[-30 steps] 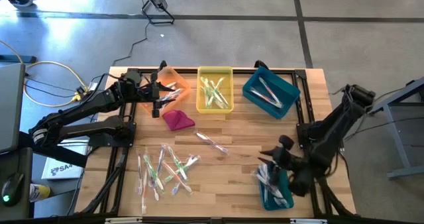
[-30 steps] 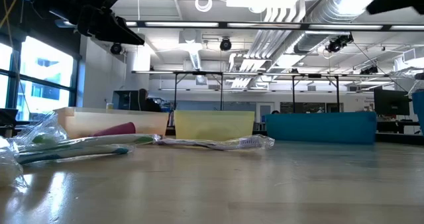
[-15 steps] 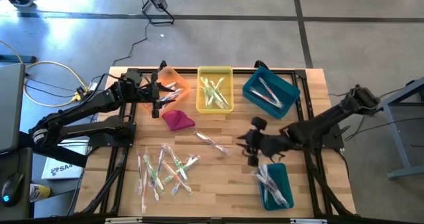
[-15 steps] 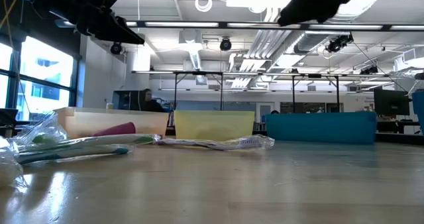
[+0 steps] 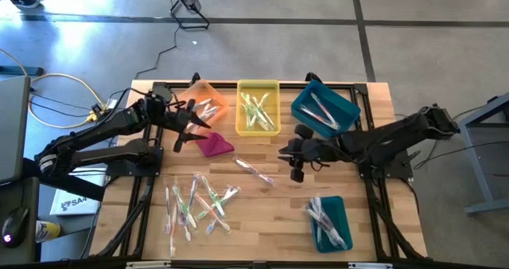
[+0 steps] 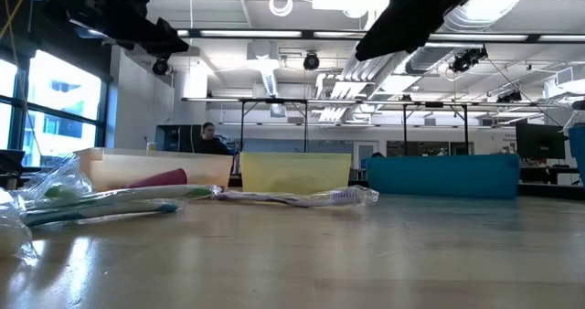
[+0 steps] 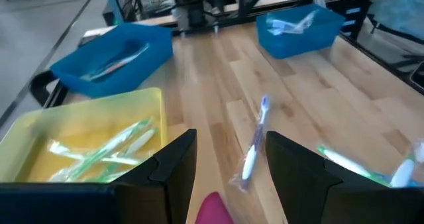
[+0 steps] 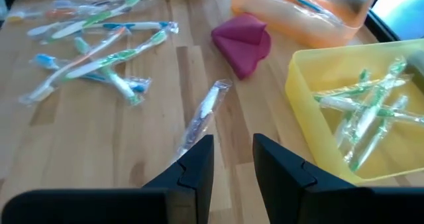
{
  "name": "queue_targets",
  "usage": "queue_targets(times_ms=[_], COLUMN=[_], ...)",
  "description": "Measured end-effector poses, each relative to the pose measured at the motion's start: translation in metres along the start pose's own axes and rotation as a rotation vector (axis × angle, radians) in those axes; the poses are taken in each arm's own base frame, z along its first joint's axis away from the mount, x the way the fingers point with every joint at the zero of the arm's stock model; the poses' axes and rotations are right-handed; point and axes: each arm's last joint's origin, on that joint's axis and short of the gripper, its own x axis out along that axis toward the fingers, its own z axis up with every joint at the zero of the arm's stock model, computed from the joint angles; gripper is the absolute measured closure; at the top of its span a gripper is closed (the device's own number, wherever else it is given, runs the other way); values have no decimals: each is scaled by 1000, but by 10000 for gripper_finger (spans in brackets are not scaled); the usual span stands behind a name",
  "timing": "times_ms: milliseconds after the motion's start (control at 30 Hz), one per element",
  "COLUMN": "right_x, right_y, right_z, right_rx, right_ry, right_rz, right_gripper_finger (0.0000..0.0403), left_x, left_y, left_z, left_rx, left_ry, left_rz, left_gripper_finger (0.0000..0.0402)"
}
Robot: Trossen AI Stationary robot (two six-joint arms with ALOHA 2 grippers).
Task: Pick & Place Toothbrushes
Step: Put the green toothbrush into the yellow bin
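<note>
I am holding my left gripper [image 5: 184, 130] out over the table with its fingers open. My right gripper [image 5: 293, 162] is reaching toward the middle, its fingers slightly apart and empty.

Open tabletop between bins and toothbrush pile

Bare wood is left around the lone wrapped toothbrush [image 5: 254, 171]; passage is bounded by the yellow bin [image 5: 258, 107], magenta cloth [image 5: 213, 145] and toothbrush pile [image 5: 199, 203].

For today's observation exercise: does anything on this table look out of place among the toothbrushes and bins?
Yes: a magenta cloth lump lies on the wooden table beside the orange bin, belonging to no bin. One wrapped toothbrush also lies alone mid-table, apart from the loose pile of toothbrushes.
</note>
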Motion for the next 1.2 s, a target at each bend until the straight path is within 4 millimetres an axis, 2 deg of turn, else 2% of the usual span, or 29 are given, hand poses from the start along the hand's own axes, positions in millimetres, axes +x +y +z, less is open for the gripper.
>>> queue_targets(times_ms=[267, 433, 733, 967, 1200], right_x=[3, 4, 6, 8, 9], right_y=[-11, -15, -23, -33, -36], right_z=[2, 2, 4, 6, 7], right_rx=[7, -8, 10, 33, 39], right_ry=[1, 2, 3, -2, -1], right_rz=[-34, -46, -71, -85, -56], right_gripper_finger=[306, 306, 306, 306, 306], left_x=[10, 18, 34, 57, 81], left_y=[-14, -28, -54, -62, -78], left_z=[13, 16, 20, 10, -11], left_rx=[145, 272, 318, 350, 241], left_ry=[-70, -30, 9, 137, 333], left_rz=[-67, -48, -97, -130, -253], left_gripper_finger=[226, 226, 226, 226, 226])
